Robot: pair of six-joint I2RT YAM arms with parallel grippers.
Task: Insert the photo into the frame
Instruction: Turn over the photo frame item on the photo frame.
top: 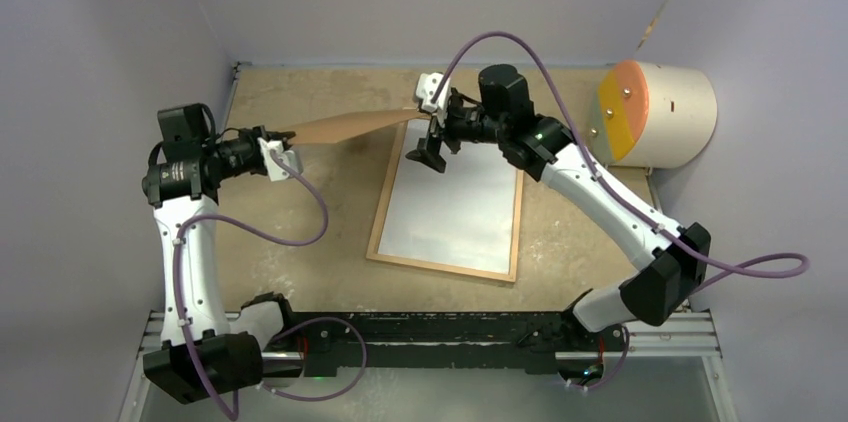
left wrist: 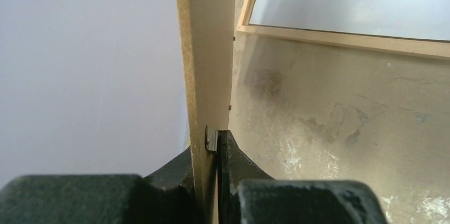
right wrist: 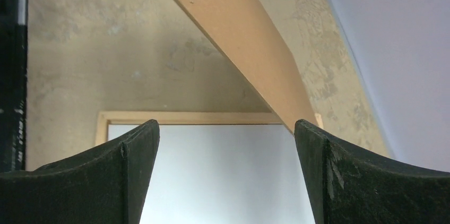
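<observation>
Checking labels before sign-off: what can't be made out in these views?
Top view: frame interior washed-out white; photo inside or not, unclear.
Top, right wrist views: backing board far end behind right fingers.
Left wrist: frame cropped by top, right edges.

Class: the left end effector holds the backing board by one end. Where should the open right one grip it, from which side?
Probably its free end near the frame's far edge, from the right. The backing board is thin and nearly edge-up, so the right end effector wants a finger on each face, opposite the left end effector.
</observation>
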